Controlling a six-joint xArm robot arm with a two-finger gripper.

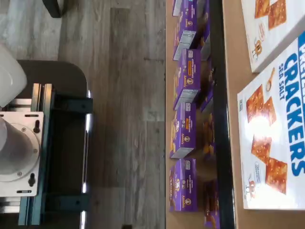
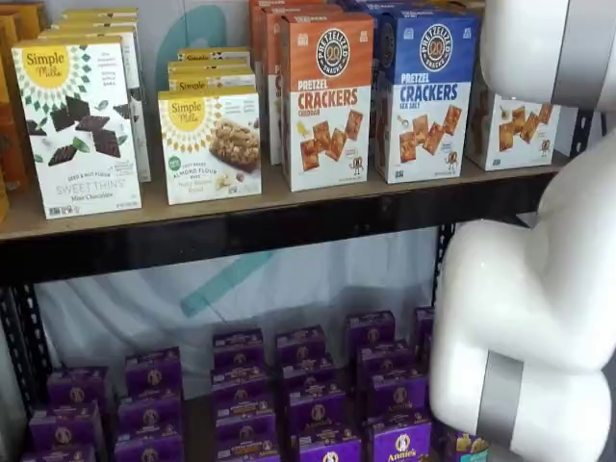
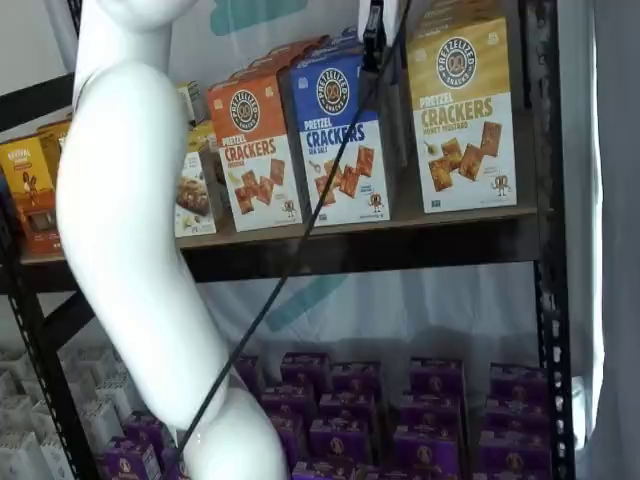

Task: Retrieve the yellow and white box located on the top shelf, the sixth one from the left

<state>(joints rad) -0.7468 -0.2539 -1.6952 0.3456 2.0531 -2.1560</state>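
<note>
**Yellow Pretzel Carton Waits at the Shelf's End, Gripper Wide and Empty**

The white arm (image 3: 130, 250) fills much of both shelf views, standing between the cameras and the rack. Behind it runs the top shelf (image 3: 420, 248), a tan board on a dark front rail, with rows of purple boxes (image 3: 430, 390) on the level below.

The yellow and white box (image 3: 465, 110) stands upright at the right end of that board, close to the front edge. It is just beside the blue-topped crackers box (image 3: 335, 140), which has the orange-topped box (image 3: 255, 150) on its other side.

The gripper (image 3: 373, 40) hangs from above in front of the blue-topped box, not yet in line with the target. Only a dark finger and its cable show. The jaws stand fully apart and nothing is seen between them.

The carton is probably light and fairly stiff but crushable, with smooth printed faces that may slip. Pinching its 2 narrow side walls around mid-height looks the safest hold, though the blue neighbour leaves little room on 1 side.
</note>
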